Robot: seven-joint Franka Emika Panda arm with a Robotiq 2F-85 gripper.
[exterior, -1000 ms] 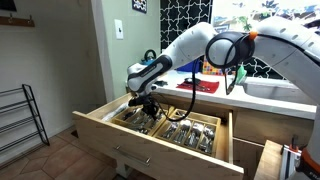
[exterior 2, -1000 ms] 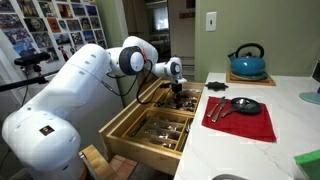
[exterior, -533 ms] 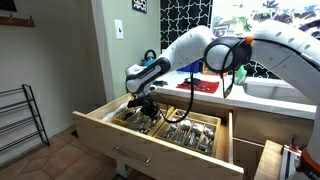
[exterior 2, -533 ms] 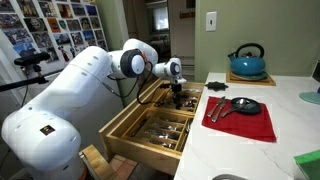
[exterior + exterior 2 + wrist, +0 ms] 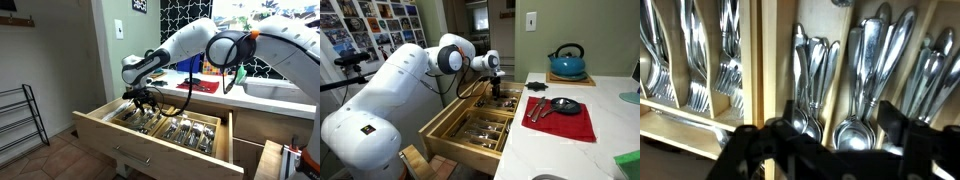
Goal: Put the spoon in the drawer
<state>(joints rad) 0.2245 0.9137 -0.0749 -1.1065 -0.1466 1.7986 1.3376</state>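
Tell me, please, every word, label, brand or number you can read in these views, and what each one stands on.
No text can be read in any view.
The black-and-white panel on the wall: a pattern only, too small to read.
The shelf items in an exterior view: too small and blurred.
The cutlery in the wrist view: no markings visible.

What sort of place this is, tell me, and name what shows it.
Most likely a home kitchen: a pulled-out wooden drawer with dividers full of cutlery, plus a teal kettle and a black pan on a red mat on the white counter.
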